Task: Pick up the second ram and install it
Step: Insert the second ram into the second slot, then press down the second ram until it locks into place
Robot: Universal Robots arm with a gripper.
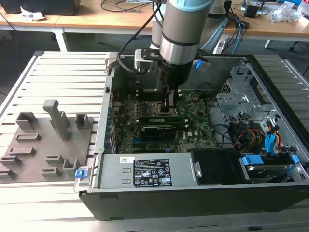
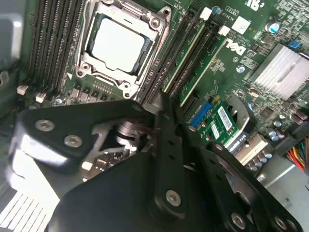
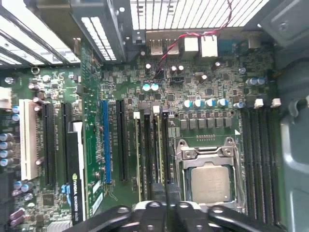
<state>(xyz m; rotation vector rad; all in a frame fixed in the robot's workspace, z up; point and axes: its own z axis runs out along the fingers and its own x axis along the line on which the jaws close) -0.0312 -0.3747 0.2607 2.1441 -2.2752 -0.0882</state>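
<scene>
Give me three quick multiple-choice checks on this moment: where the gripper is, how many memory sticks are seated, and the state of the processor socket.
1. The gripper is:
A. over the grey holder tray
B. inside the computer case, over the memory slots beside the processor
C. above the power supply

2. Green memory sticks standing in slots beside the processor:
A. none
B. two
C. four

3. The processor is:
A. bare, its metal lid showing
B. under a heatsink
C. under a fan

Answers:
B, in the exterior view the gripper reaches down into the computer case.
B, the second wrist view shows two green memory sticks side by side.
A, the processor lies uncovered in its frame.
</scene>
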